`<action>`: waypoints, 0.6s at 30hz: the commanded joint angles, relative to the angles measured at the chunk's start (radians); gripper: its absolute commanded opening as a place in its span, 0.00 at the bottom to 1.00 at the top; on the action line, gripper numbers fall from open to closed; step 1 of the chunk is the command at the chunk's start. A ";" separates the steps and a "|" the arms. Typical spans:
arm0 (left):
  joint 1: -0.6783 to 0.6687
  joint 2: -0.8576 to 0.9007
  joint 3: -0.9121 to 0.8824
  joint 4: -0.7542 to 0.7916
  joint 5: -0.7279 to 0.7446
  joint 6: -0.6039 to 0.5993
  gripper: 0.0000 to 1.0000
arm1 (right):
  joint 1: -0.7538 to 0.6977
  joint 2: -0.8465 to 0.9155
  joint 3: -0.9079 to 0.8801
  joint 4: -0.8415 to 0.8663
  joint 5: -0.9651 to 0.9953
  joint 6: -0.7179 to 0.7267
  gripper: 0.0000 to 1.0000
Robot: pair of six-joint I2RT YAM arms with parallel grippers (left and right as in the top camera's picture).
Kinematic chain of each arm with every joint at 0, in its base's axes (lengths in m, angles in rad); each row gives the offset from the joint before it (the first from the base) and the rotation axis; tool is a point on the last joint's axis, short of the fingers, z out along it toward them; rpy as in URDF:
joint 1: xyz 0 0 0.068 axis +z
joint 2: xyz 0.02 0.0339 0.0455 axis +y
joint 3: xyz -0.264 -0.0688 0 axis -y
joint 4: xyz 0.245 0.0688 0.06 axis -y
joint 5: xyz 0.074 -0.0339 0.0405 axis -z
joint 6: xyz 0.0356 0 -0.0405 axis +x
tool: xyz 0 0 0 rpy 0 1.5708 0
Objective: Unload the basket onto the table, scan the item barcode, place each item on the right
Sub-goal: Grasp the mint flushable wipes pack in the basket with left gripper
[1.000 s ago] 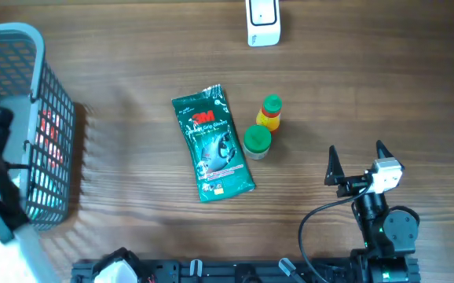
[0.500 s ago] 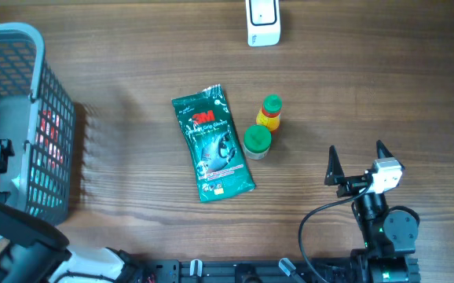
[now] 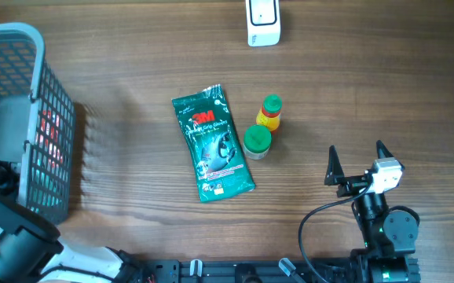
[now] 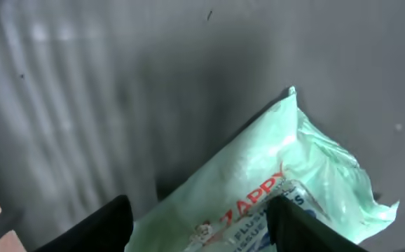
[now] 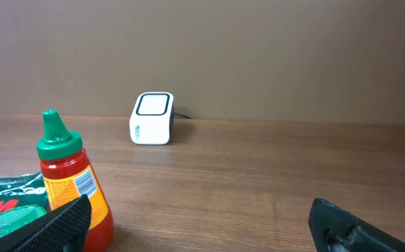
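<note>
The pale green packet is lying inside the basket, between the fingers of my left hand. Whether they're gripping it I cannot tell. I'm worrying its slack film could slide free on lifting. My right hand is idling apart, empty.

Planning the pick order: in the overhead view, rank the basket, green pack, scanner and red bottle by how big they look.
1. basket
2. green pack
3. scanner
4. red bottle. The frame's top edge cuts off part of the scanner, but it still looks bigger than the bottle.
</note>
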 commanded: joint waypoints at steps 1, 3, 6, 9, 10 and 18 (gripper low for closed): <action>0.005 0.015 -0.076 0.029 -0.013 0.012 0.39 | -0.001 -0.009 -0.001 0.002 0.002 -0.010 1.00; 0.005 0.015 -0.091 0.029 -0.013 0.012 0.11 | -0.001 -0.009 -0.001 0.002 0.002 -0.010 1.00; 0.003 0.015 -0.091 0.013 0.002 0.013 0.04 | -0.001 -0.009 -0.001 0.002 0.002 -0.010 1.00; 0.004 0.000 -0.078 -0.011 0.002 0.015 0.04 | -0.001 -0.009 -0.001 0.002 0.002 -0.010 0.99; 0.004 -0.016 -0.061 -0.028 0.002 0.015 0.04 | -0.001 -0.009 -0.001 0.002 0.002 -0.010 1.00; 0.004 -0.233 0.225 -0.165 0.002 0.015 0.04 | -0.001 -0.009 -0.001 0.002 0.002 -0.010 1.00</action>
